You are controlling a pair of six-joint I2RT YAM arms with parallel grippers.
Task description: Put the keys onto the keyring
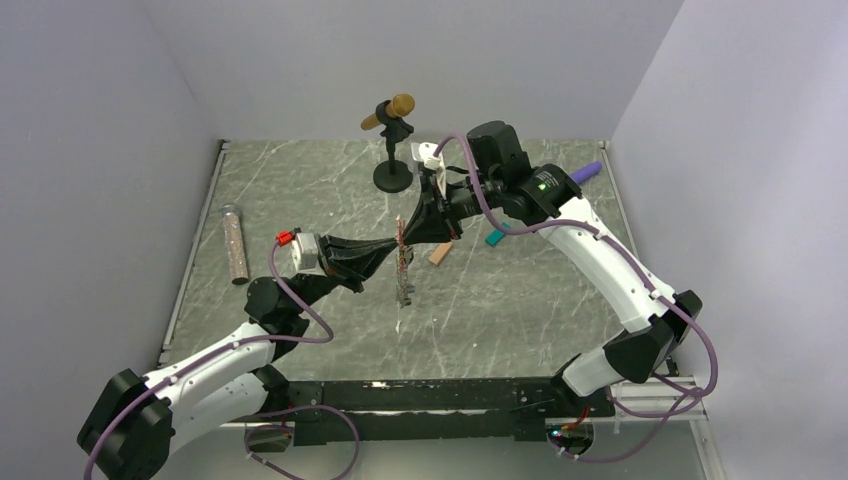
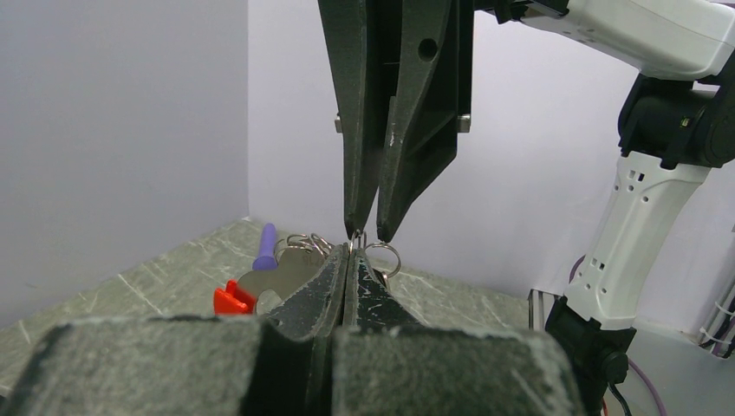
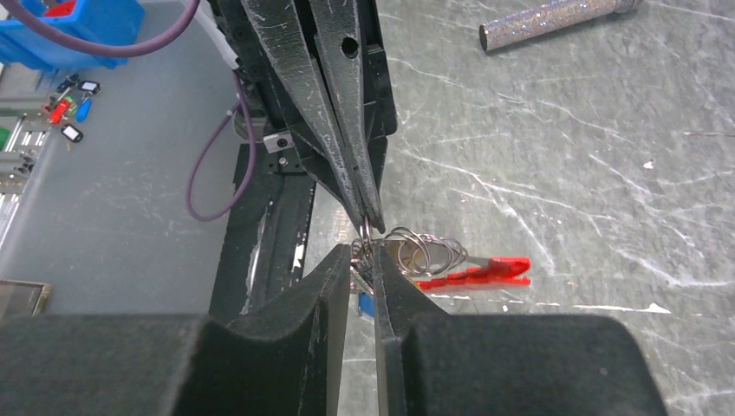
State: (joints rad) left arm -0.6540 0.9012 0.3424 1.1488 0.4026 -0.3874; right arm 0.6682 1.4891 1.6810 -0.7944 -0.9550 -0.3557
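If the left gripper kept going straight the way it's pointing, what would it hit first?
Most likely the right gripper: its tips meet those of the left gripper nearly head-on at the keyring the left one pinches.

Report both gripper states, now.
Left gripper: closed, pinching the rings of the keyring.
Right gripper: all but closed, at the same keyring's rings.

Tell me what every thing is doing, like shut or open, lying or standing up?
left gripper: shut on the keyring.
right gripper: slightly open at the keyring.
keyring: pinched by the left gripper.
glitter tube: lying flat on the table.
microphone: tilted in its upright stand.
tan block: lying loose on the table.
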